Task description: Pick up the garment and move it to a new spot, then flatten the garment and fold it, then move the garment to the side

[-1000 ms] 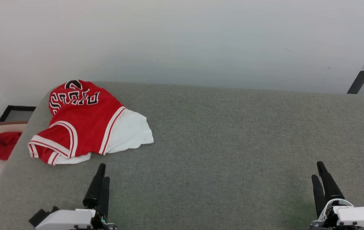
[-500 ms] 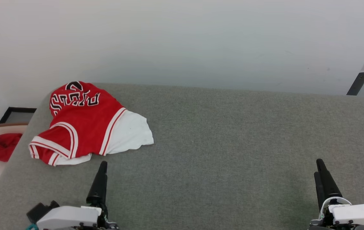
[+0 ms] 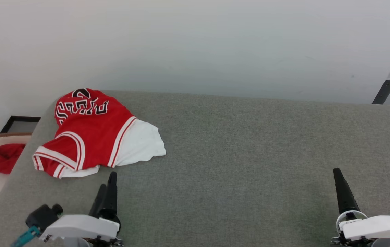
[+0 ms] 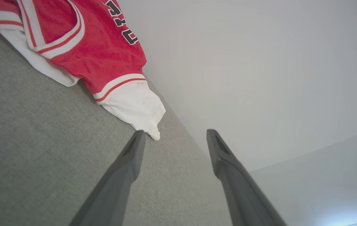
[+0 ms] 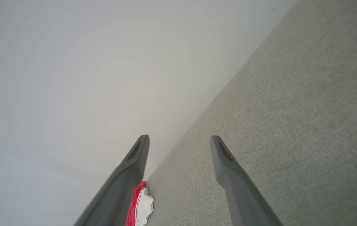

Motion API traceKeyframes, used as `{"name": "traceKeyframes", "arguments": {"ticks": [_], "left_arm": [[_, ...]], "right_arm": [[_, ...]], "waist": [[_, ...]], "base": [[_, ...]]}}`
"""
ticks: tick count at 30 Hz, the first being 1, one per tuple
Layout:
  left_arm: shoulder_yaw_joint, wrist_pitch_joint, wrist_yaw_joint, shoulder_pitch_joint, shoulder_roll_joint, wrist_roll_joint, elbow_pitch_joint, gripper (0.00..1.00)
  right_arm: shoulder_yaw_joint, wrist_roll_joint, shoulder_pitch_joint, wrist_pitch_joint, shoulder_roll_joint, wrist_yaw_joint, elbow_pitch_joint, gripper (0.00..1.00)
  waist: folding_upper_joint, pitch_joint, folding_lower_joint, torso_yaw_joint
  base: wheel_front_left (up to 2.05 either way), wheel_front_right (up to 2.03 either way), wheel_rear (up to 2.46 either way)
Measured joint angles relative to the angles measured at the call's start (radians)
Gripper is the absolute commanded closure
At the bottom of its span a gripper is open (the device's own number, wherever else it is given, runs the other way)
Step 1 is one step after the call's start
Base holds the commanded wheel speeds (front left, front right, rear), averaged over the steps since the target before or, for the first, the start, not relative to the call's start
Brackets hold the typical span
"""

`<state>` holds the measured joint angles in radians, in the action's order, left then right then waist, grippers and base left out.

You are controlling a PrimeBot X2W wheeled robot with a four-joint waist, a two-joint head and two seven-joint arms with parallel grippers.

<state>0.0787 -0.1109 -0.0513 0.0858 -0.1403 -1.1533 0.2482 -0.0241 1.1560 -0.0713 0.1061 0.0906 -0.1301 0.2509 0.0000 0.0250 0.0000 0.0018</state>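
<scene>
The red jersey (image 3: 92, 137) lies crumpled at 10 o'clock in the head view, on the far-left corner of the grey fabric surface (image 3: 250, 154), with white lining exposed on its 3 o'clock side and black lettering at its far end. The left gripper (image 4: 175, 133), at 7 o'clock, sits near the jersey's hem, fingers spread and empty. The right gripper (image 5: 178, 138), at 5 o'clock, is well apart, likewise spread and empty. A small red cloth (image 3: 4, 157) lies off the surface at 9 o'clock.
</scene>
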Motion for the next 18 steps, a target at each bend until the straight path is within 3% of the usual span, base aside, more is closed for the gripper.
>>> {"name": "traceKeyframes", "arguments": {"ticks": [18], "left_arm": [[-0.005,-0.050,0.062,-0.006,-0.004,0.500,-0.054,0.00]], "right_arm": [[0.006,-0.531,0.000,0.052,-0.007,0.000,-0.016,0.00]], "waist": [[0.0000,0.008,0.0000,0.005]], "base": [[0.00,0.00,0.00]]}}
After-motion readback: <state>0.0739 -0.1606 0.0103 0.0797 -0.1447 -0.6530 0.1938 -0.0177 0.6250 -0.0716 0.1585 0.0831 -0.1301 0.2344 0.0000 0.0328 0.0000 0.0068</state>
